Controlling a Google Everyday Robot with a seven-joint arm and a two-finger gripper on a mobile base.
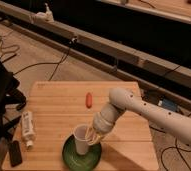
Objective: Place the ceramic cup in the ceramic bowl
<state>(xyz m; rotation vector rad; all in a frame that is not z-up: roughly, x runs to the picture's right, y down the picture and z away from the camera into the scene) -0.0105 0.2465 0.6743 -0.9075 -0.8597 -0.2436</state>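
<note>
The ceramic cup, small, white and tapered, stands upright inside the ceramic bowl, a wide dark-green glossy bowl near the front edge of the wooden table. My gripper comes down from the white arm on the right and sits at the cup's right side, its fingers around the cup's wall. The cup's base appears to touch the bowl's inside.
A small orange-red item lies mid-table behind the bowl. A white tube-like bottle lies at the table's left edge, with a dark flat object below it. Cables run over the floor behind, and a black stand is at far left.
</note>
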